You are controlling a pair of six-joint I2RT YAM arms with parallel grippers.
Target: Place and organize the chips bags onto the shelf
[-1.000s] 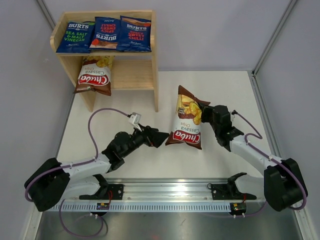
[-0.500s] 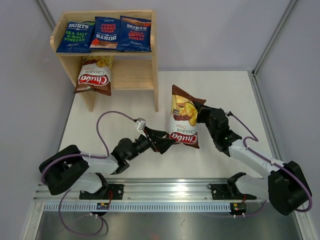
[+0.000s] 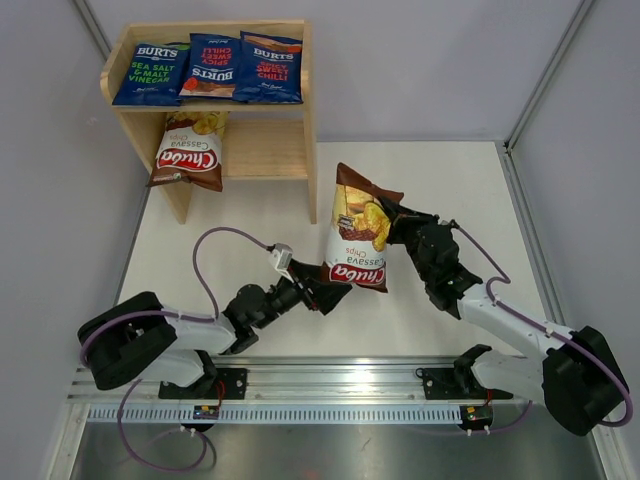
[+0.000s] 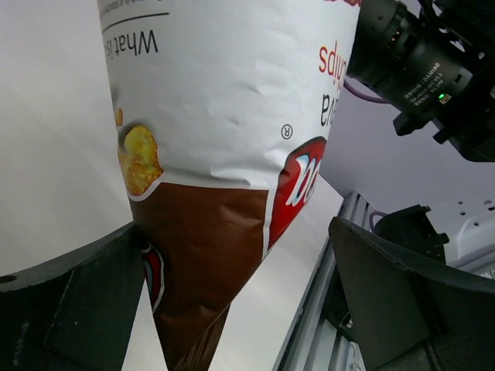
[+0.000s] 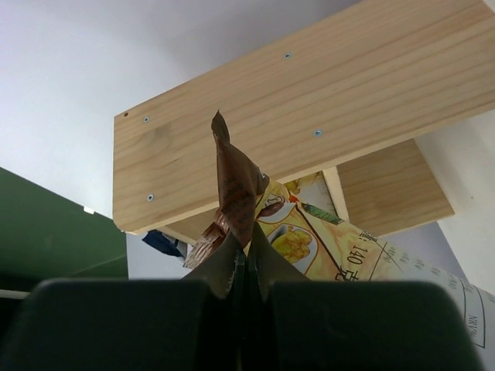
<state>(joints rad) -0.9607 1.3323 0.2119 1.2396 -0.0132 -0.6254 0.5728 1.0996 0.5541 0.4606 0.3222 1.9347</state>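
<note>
The white bench (image 3: 450, 190) carried the wooden shelf (image 3: 311, 150) beyond both arms. The right jaws pinched the top seam of a brown-and-white chip bag (image 3: 358, 235); its lower corner hung between the spread left jaws. A sound handover probably required the left jaws to close squarely before the right released.

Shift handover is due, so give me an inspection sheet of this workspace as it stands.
Surface: white table, no spills seen.
Job's things: shelf holds three Burts bags on top, one Chuba bag on the lower tier; second Chuba bag held in the air.
Clutter: nothing seen.
Grippers: right gripper shut on the second Chuba bag's edge; left gripper open, astride its lower corner.
Cables: purple cables loop off both arms.
Surroundings: grey walls; metal rail along the near edge.
</note>
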